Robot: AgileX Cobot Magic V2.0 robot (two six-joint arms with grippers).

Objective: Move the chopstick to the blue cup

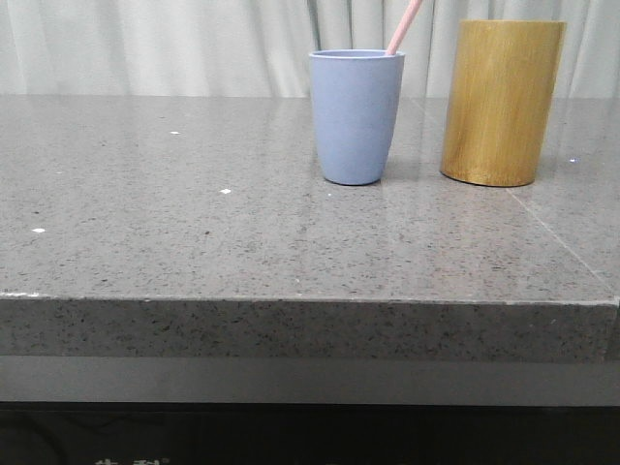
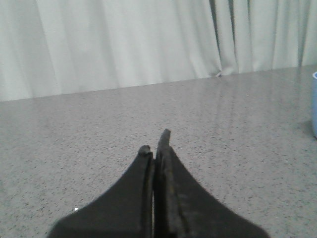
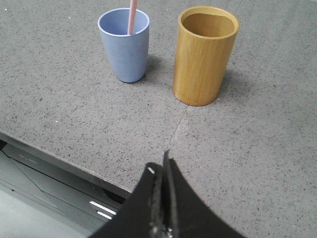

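The blue cup point(image 1: 356, 116) stands upright on the grey stone table point(image 1: 194, 223), back of centre. A pale pink chopstick point(image 1: 403, 27) leans inside it, its top end sticking out to the right. The right wrist view shows the cup point(image 3: 124, 44) with the chopstick point(image 3: 132, 15) in it. The cup's edge shows in the left wrist view point(image 2: 314, 104). My left gripper point(image 2: 156, 144) is shut and empty, low over bare table. My right gripper point(image 3: 161, 166) is shut and empty, above the table's front edge, well short of the cups. Neither gripper shows in the front view.
A taller yellow-brown bamboo cylinder point(image 1: 500, 102) stands right of the blue cup; its inside looks empty in the right wrist view point(image 3: 204, 54). A seam in the table top point(image 1: 562, 237) runs forward from it. White curtains point(image 1: 145, 44) hang behind the table.
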